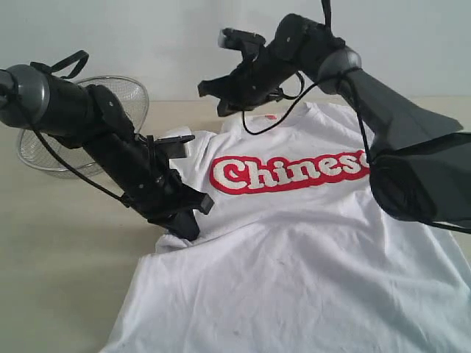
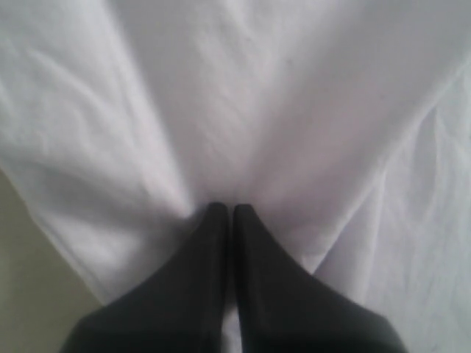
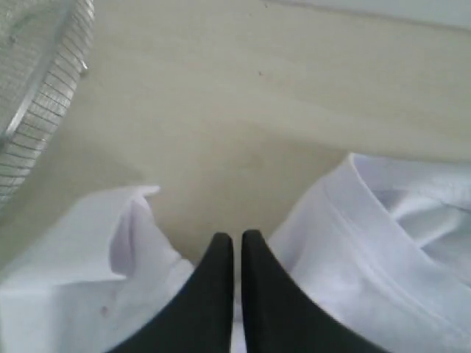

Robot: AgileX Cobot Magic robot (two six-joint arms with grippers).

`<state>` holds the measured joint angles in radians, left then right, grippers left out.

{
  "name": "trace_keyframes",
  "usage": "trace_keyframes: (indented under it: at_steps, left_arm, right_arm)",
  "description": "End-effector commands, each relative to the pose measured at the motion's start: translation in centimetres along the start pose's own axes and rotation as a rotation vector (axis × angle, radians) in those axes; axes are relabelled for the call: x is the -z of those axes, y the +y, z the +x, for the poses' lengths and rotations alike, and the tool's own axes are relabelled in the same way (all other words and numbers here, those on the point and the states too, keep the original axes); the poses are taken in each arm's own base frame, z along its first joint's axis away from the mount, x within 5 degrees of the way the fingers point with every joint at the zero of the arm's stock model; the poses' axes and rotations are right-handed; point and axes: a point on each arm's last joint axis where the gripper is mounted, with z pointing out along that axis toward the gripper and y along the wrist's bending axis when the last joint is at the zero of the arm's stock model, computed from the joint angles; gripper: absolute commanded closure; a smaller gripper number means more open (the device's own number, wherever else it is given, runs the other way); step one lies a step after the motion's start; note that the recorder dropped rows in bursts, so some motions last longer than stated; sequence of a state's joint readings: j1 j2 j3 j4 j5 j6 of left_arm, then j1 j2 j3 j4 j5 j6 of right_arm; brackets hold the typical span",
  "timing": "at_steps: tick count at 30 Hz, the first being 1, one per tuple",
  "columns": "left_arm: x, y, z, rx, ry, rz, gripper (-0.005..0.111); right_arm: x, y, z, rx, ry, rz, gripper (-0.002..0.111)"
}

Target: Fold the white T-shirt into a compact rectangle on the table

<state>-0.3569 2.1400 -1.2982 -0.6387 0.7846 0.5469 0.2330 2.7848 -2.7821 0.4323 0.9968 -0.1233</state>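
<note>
The white T-shirt (image 1: 294, 250) lies chest up on the table (image 1: 59, 243), red-and-white lettering (image 1: 287, 173) across it. My left gripper (image 1: 188, 224) sits at the shirt's left side edge, which is lifted slightly. In the left wrist view its jaws (image 2: 224, 208) are shut, and creases in the white cloth (image 2: 243, 110) run toward the tips. My right gripper (image 1: 217, 109) reaches across to the shoulder by the collar. Seen from the right wrist, it (image 3: 237, 235) is shut between the turned-in sleeve (image 3: 110, 257) and the collar (image 3: 368, 213), with white cloth below it.
A round wire-mesh basket (image 1: 125, 92) stands on the table behind the left arm; its rim (image 3: 44, 110) shows in the right wrist view. The right arm's dark sleeve (image 1: 419, 176) hangs over the shirt's right side. Bare tabletop (image 3: 243, 110) lies beyond the collar.
</note>
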Motion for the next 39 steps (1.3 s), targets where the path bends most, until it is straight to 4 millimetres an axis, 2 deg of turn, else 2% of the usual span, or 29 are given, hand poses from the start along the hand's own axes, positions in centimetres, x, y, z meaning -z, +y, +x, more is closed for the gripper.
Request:
trace_keyframes:
  at_steps: [1, 8, 13, 17, 25, 28, 33, 37, 39]
  left_arm:
    - [-1.1, 0.6, 0.9, -0.032, 0.060, -0.027, 0.102]
    - [-1.0, 0.4, 1.1, -0.031, 0.078, -0.014, 0.102]
    - [-1.0, 0.0, 1.4, -0.009, 0.119, 0.035, 0.102]
    - [-0.9, -0.8, 1.9, -0.013, 0.149, 0.059, 0.102]
    - [-0.1, -2.5, 4.3, 0.002, 0.173, 0.070, 0.102]
    - [0.2, -2.3, 3.9, -0.027, 0.087, 0.022, 0.102]
    - [2.0, -3.0, 1.7, -0.089, -0.013, 0.010, 0.102]
    - [4.0, -3.6, -0.2, -0.144, -0.118, -0.025, 0.102]
    - [4.9, -3.5, -1.2, -0.174, -0.175, -0.066, 0.102]
  right_arm:
    - [-1.3, -1.7, 1.3, -0.015, 0.058, 0.112, 0.109]
    - [-4.3, -3.9, 3.9, -0.065, 0.119, 0.183, 0.109]
    - [-6.5, -6.4, 6.4, -0.159, 0.159, 0.291, 0.109]
    - [-6.2, -8.1, 6.5, -0.221, 0.153, 0.303, 0.109]
    - [-6.3, -8.2, 6.5, -0.242, 0.140, 0.297, 0.109]
    - [-6.3, -8.0, 6.3, -0.258, 0.123, 0.276, 0.109]
    - [-4.5, -5.7, 3.8, -0.169, 0.061, 0.218, 0.109]
    - [-0.8, -3.4, 0.9, -0.086, 0.019, 0.208, 0.109]
    - [1.0, -2.6, 0.2, -0.051, 0.048, 0.218, 0.109]
